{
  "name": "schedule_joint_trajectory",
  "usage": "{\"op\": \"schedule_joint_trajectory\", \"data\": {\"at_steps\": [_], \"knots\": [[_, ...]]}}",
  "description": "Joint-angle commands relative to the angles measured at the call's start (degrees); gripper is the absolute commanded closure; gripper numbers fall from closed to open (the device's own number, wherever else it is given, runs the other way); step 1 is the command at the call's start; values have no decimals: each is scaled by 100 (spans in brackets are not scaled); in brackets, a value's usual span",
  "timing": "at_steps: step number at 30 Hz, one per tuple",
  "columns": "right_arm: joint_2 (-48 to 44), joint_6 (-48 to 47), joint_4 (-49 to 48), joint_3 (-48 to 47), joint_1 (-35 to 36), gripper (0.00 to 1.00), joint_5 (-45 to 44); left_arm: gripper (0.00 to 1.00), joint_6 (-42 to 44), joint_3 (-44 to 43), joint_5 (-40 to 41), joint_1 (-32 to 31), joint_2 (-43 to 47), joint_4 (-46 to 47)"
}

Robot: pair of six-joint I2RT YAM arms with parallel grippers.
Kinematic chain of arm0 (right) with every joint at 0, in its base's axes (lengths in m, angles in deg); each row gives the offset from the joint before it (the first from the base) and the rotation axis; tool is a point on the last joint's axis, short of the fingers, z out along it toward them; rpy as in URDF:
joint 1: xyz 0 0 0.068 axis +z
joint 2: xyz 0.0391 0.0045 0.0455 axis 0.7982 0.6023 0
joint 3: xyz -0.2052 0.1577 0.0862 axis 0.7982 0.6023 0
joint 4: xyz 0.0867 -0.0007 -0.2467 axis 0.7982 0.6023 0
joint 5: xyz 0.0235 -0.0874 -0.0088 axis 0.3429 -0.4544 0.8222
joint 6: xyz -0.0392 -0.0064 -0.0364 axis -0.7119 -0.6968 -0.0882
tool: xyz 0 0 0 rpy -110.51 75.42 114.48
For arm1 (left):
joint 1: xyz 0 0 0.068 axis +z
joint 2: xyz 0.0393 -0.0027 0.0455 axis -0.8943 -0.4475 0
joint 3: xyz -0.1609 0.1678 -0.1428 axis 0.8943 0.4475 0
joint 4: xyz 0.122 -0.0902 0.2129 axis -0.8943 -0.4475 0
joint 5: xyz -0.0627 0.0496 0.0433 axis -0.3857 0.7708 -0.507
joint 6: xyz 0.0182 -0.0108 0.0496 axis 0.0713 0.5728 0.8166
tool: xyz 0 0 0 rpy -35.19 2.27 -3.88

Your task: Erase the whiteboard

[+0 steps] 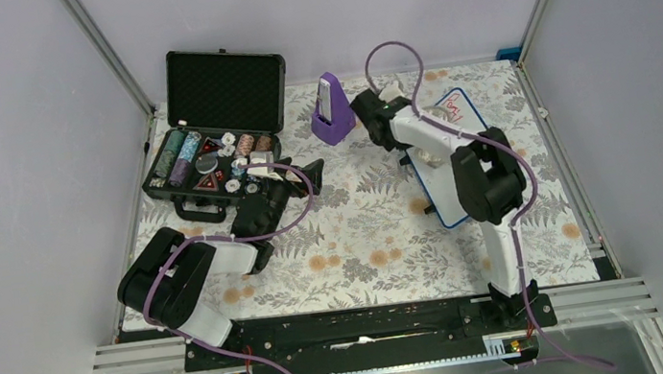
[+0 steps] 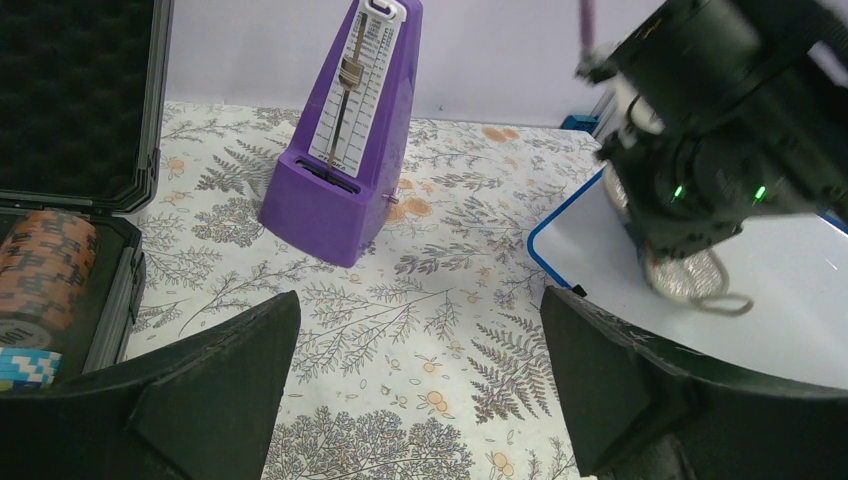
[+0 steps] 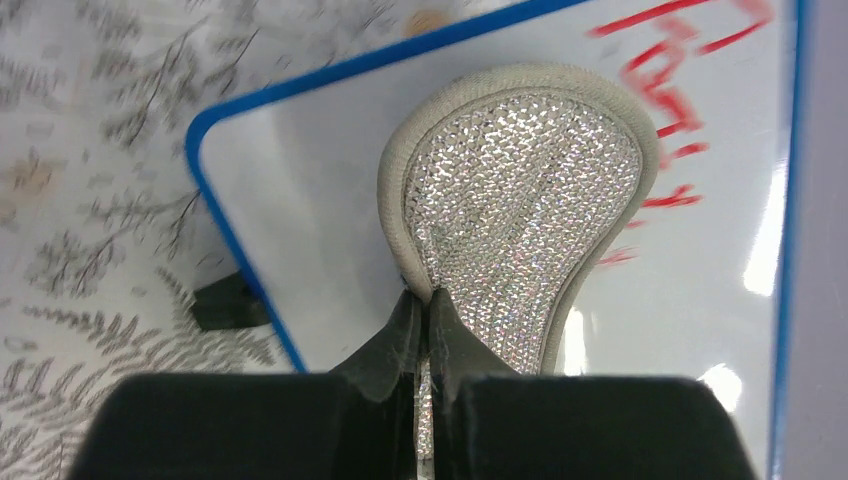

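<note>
My right pincer pinches only the edge of a glittery cloth pad over the whiteboard at the table's right side; wiping the red writing, the pad could slip out or the unheld board skid.

Whiteboard: white face, thin blue rim, rounded corners. Lies flat on the worktop at 2 o'clock, long axis slightly skewed. Red handwriting present at its far end.
</note>
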Motion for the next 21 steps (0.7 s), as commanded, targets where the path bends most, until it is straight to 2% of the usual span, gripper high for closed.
{"op": "schedule_joint_trajectory", "data": {"at_steps": [1, 5, 11, 16, 21], "knots": [[-757, -233, -44, -621, -567, 100, -357, 1, -82, -31, -98, 42, -15, 400], [-498, -64, 466, -1219, -1040, 100, -573, 1, -73, -10, -75, 42, 19, 400], [-15, 204, 718, -1156, -1070, 100, -710, 1, -80, 17, -63, 77, 41, 409], [116, 312, 196, -217, -568, 100, -458, 1, -108, 9, -89, 95, 21, 435], [346, 337, 184, -128, 79, 100, -455, 1, -126, -9, -123, 95, -25, 431]]}}
